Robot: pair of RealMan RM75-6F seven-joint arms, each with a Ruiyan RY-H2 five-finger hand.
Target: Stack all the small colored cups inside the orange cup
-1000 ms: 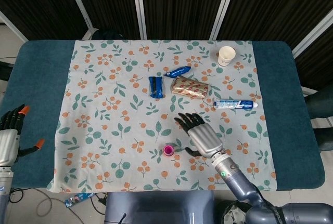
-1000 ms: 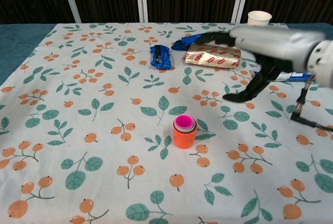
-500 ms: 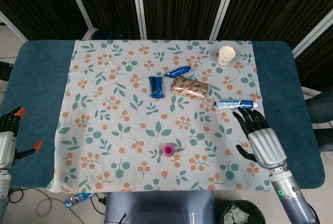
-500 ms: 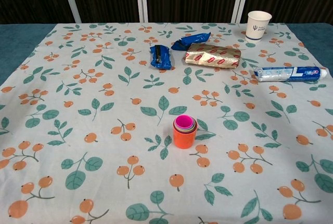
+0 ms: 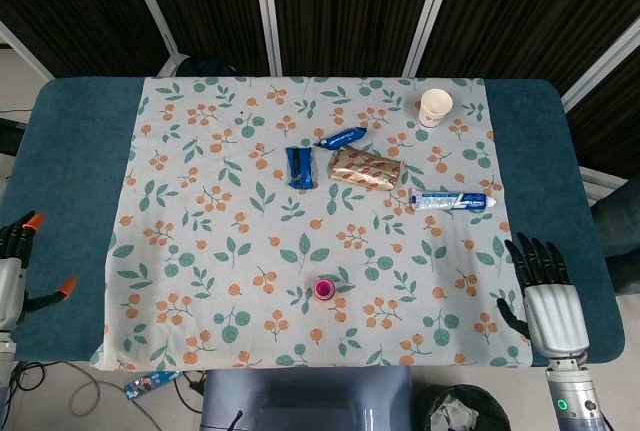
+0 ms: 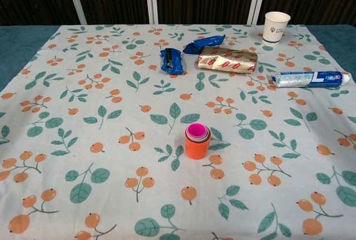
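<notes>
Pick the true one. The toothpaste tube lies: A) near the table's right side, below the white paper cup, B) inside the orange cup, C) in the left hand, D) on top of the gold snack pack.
A: the toothpaste tube lies flat on the cloth below the white paper cup, touched by nothing.

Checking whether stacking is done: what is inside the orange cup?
The orange cup holds nested smaller cups: a pink cup innermost, with a pale grey rim around it. Any cups deeper inside are hidden by its wall.

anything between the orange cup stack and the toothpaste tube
Nothing: in the chest view only bare floral cloth lies between the orange cup and the toothpaste tube.
</notes>
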